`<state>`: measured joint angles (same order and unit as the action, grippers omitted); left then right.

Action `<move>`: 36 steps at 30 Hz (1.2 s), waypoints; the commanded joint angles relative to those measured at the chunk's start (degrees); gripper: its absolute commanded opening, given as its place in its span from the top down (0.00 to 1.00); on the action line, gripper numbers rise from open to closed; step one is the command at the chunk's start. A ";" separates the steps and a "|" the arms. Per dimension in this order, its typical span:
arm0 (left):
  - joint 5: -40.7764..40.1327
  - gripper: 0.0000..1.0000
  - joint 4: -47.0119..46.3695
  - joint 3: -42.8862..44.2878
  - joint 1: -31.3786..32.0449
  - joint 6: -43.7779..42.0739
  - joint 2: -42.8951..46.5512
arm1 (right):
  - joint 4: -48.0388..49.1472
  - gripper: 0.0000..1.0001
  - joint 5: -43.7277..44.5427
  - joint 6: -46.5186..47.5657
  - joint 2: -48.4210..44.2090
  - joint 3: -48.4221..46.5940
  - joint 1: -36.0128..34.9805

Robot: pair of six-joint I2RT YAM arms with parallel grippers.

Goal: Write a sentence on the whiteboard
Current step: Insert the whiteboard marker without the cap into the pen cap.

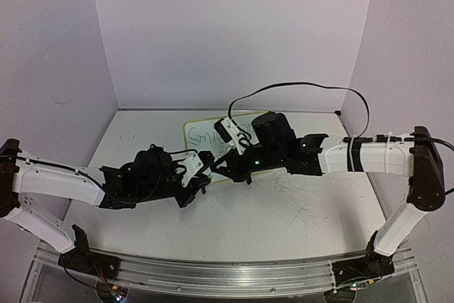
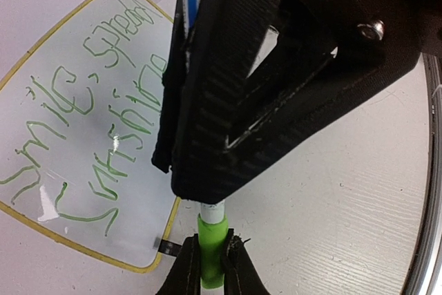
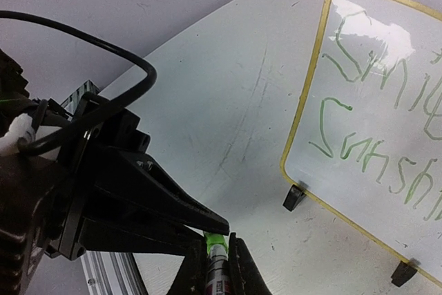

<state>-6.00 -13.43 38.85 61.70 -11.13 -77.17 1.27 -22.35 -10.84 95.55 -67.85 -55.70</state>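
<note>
The whiteboard stands on the tabletop, near the back and about in the middle, just behind the spot where the two arms meet. It leans back a little on two small black feet. It has a thin yellow edge and round corners. The sentence is on it in thin green letters, in two lines. From the left wrist view you can read "Smile, spread" on the first line and "Sunshine" on the second. In the top view the arms hide most of the words. The left end effector and the right end effector are very close, tip to tip, above the tabletop in front of the board. They both hold one marker. The left end effector has its fingers pressed together on the green end of the marker. The right end effector has its fingers pressed together on the white body of the marker, just behind the green part. The marker is off the board and does not touch it. A black cable loops up over the right arm. The tabletop is white with grey scratches.
</note>
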 commanded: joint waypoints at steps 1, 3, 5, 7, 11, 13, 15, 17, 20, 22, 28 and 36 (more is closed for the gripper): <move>-1.72 1.00 -13.03 8.19 3.36 -1.26 2.94 | -0.70 1.00 -3.93 -5.49 3.21 -0.95 -1.56; -3.38 1.00 -13.95 8.40 4.40 -3.06 2.39 | 1.51 1.00 -5.63 -8.96 3.73 -0.73 -1.56; -3.88 1.00 -14.43 8.79 5.37 -4.46 1.92 | 2.54 0.99 -7.53 -10.88 4.20 -1.08 -1.53; -3.93 1.00 -14.77 9.11 6.12 -5.12 1.91 | 2.59 0.99 -7.17 -11.99 4.28 -1.22 -1.53; -4.09 1.00 -15.02 9.49 7.24 -6.13 2.51 | 2.38 0.99 -7.59 -13.56 4.55 -1.01 -1.59; -3.72 1.00 -15.17 9.92 7.48 -5.61 3.19 | 2.30 1.00 -7.86 -13.99 5.27 -0.92 -1.52; -4.12 1.00 -15.46 10.45 7.89 -5.07 3.25 | 2.00 1.00 -5.74 -15.75 5.99 -0.93 -1.62; -5.85 1.00 -15.66 11.03 8.98 -6.20 2.60 | 1.64 1.00 -2.69 -19.55 6.68 -0.83 -1.62; -9.22 1.00 -15.58 11.45 9.96 -7.89 0.47 | 1.68 1.00 -1.68 -23.16 7.73 -1.13 -1.79; -10.48 1.00 -15.58 10.55 9.94 -6.72 0.34 | 2.04 1.00 0.18 -23.55 6.03 -0.13 -1.78; -18.76 1.00 -14.95 4.44 9.58 -1.18 2.02 | 4.30 0.51 1.09 -20.81 -6.99 4.99 3.67; -16.71 1.00 -6.31 -0.31 6.00 11.74 3.77 | -0.54 0.02 17.73 -7.33 -31.61 9.15 5.64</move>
<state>-23.59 -21.26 40.08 69.47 -7.45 -74.69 1.95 -16.81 -26.17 77.01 -60.27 -50.75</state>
